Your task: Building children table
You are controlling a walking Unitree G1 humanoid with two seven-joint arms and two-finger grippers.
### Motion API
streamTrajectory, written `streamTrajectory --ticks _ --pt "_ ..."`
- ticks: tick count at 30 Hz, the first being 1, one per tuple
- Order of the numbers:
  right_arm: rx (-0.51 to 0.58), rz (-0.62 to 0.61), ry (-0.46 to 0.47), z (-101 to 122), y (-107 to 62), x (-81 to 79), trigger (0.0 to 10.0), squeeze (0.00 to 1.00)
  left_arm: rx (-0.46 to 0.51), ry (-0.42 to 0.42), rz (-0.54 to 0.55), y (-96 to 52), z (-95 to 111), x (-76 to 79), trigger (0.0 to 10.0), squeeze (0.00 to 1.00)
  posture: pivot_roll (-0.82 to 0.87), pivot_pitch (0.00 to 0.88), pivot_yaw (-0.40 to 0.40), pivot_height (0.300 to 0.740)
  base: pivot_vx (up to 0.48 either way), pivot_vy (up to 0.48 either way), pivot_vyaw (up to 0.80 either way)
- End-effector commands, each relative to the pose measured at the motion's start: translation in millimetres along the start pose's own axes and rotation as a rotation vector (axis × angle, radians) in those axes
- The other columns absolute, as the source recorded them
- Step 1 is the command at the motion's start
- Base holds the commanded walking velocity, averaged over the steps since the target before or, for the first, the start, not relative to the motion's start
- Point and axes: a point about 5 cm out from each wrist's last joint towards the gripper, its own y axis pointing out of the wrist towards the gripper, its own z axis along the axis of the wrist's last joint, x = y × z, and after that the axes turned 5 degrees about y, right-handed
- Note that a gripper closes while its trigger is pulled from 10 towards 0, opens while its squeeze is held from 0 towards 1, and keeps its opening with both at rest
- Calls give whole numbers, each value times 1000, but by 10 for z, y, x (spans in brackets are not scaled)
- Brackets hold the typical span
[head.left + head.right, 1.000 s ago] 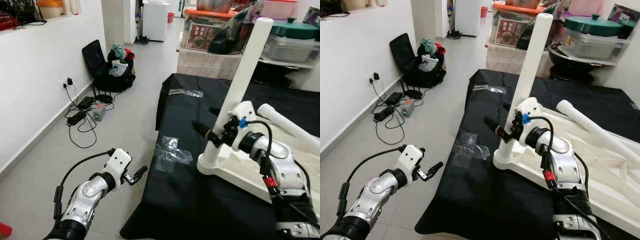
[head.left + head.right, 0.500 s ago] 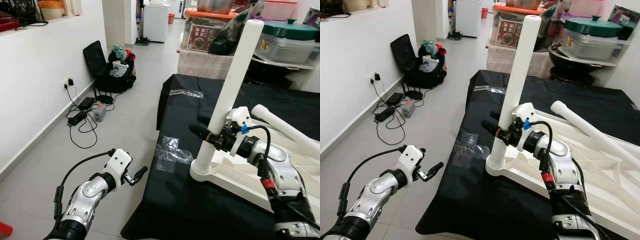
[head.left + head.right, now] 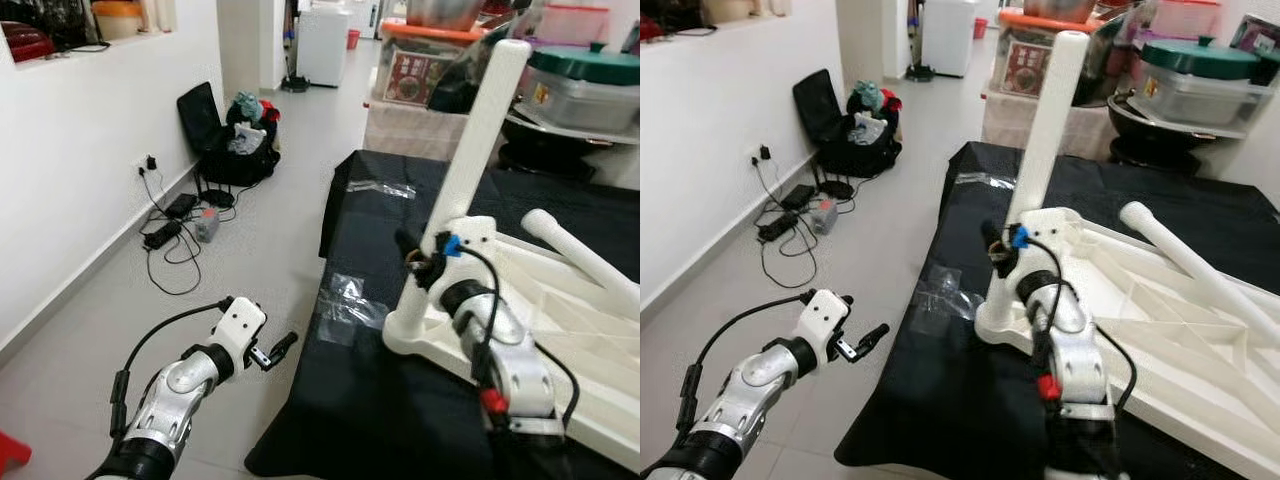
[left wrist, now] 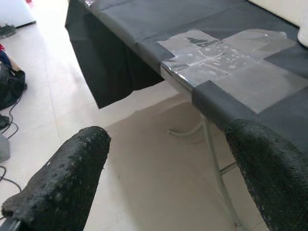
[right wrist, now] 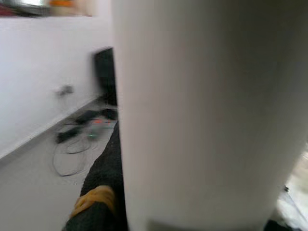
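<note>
The right end effector [image 3: 418,262] presses against the upright white table leg [image 3: 478,140]; its fingers are largely hidden behind the leg, so whether they clasp it cannot be told. In the right wrist view the leg [image 5: 207,110] is a blurred white mass, with one dark finger [image 5: 98,204] at its edge. The leg stands in a corner socket of the overturned white tabletop [image 3: 1160,330], which lies on the black-covered desk [image 3: 350,400] and is cut off at the frame's right edge. A second leg [image 3: 580,255] lies slanted across it. The left end effector [image 3: 272,350] hangs over the floor beside the desk, fingers [image 4: 67,173] spread wide — holding nothing. Compared with half a second earlier, the right forearm has swung from beside the leg to more nearly in front of it, while the left arm is unchanged.
</note>
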Motion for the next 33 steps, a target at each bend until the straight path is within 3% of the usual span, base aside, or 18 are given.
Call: streamTrajectory --ticks 1,6,9,10,13,14,15,16,19,20,23,24,28,33 --pt "-72 -191 -74 -85 -81 130 0 0 -15 6 -12 10 -29 29 10000 0 70 0 -86 740 0 0 0" --pt "-98 -323 -78 -100 -137 126 0 0 -16 6 -9 14 -30 31 10000 0 64 0 -85 740 0 0 0" --pt "-107 -337 -77 -107 -149 109 0 0 -16 5 -10 14 -32 35 10000 0 64 0 -84 740 0 0 0" --pt "-115 -322 -80 -119 -147 79 10000 0 -17 5 -10 13 -35 37 10000 0 65 0 -85 740 0 0 0" --pt "-78 -219 -14 -117 -121 -8 10000 0 -20 5 -9 10 -41 31 10000 0 66 0 -87 740 0 0 0" --pt "-53 -220 4 -89 -125 13 10000 204 -21 6 -8 10 -42 29 10000 0 69 0 -87 740 0 0 0" --pt "-53 -220 4 -89 -125 13 10000 204 -21 6 -8 10 -42 29 10000 0 69 0 -87 740 0 0 0" --pt "-35 -211 15 -66 -122 35 10000 1000 -21 6 -7 9 -43 28 10000 0 71 0 -89 740 0 0 0" --pt "-41 -189 6 -40 -90 86 10000 1000 -21 6 -4 6 -44 26 10000 0 72 0 -91 740 0 0 0" --pt "-20 -135 -30 19 -39 95 10000 847 -21 5 -2 3 -46 26 10000 0 76 0 -94 740 0 0 0" --pt "-5 -99 -57 63 -6 100 10000 847 -21 5 -1 1 -48 26 10000 0 76 0 -94 740 0 0 0" --pt "34 65 -90 139 45 101 10000 0 -21 5 -1 -1 -49 29 10000 0 82 0 -101 740 0 0 0" --pt "57 464 -207 200 61 214 10000 0 -20 5 1 -3 -51 33 10000 0 91 0 -104 740 0 0 0" --pt "6 596 -188 158 100 328 10000 0 -18 7 3 -1 -43 23 10000 0 96 0 -106 740 0 0 0"
